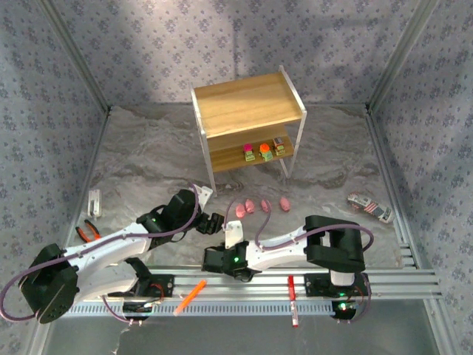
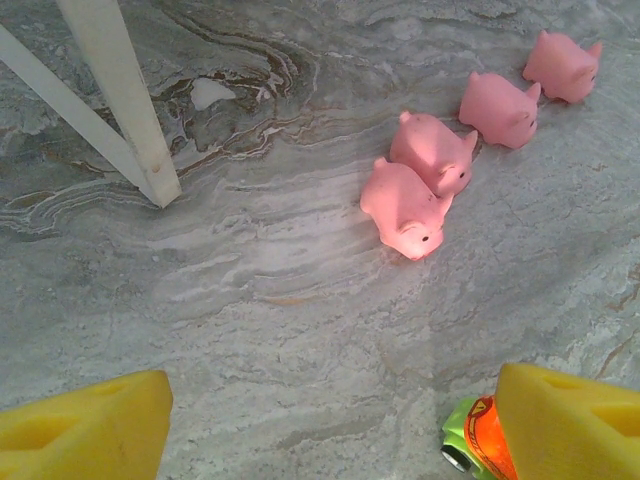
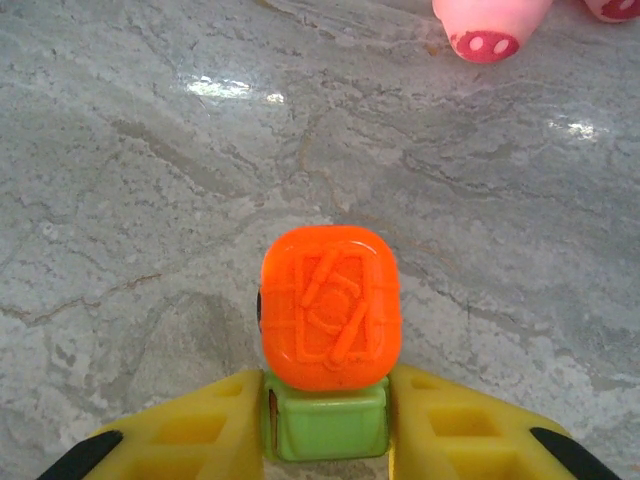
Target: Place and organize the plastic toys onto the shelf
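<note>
Plastic, hard and glossy, was judged to be the material of the orange-topped block toy (image 3: 330, 310), seen at the lower middle of the right wrist view on the marbled worktop (image 3: 150, 200). Its green base was flanked by the right fingers (image 3: 455, 420), which looked closed against it on both sides, with the raised orange cap left free above them. The toy was judged light and stiff, unlikely to deform or break, yet smooth enough to slip or twist if held lightly. The flat sides of the base were considered the soundest place to take hold, since the cap is rounded.

The left fingers (image 2: 90, 425) were seen well apart at the bottom corners of the left wrist view, with nothing held between them. Four pink pigs (image 2: 405, 210) lay in a loose row at the upper right of that view, the nearest two touching. They looked rounded and possibly softer, so a hold across the body was judged best.

The shelf (image 1: 247, 107) stood at the upper middle of the top view, with three blocky toys (image 1: 264, 151) on its lower board.
</note>
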